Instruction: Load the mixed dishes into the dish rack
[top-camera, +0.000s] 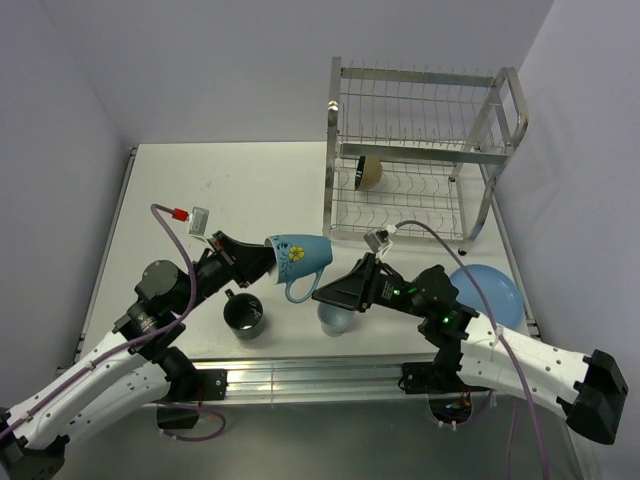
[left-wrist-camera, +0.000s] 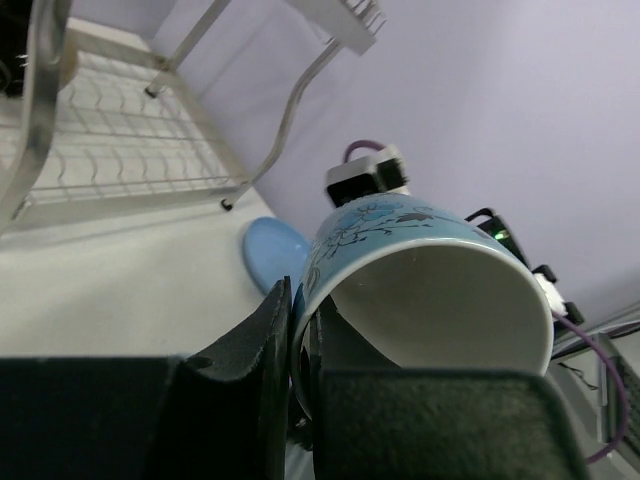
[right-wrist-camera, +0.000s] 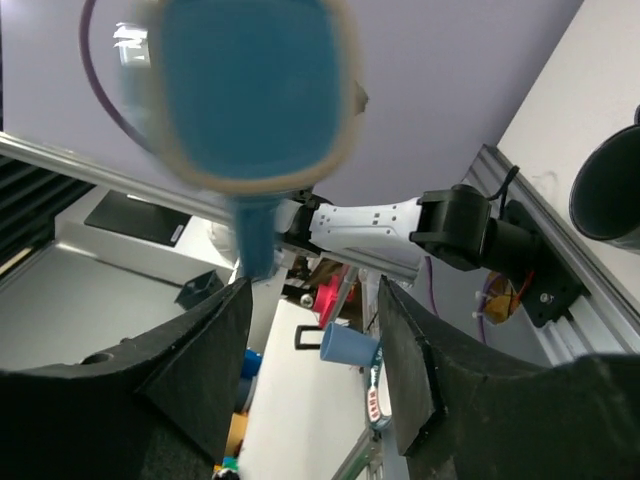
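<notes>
Above the surface, the left hand pinches the rim of the sideways light blue flowered ceramic mug, whose base faces the spread, empty right hand just beside it.

light blue mug above parted hand

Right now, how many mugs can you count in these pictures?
3: a flowered light blue ceramic mug gripped by the left hand, a dark grey-black mug standing on the table, a pale blue mug partly hidden under the right hand.
</notes>
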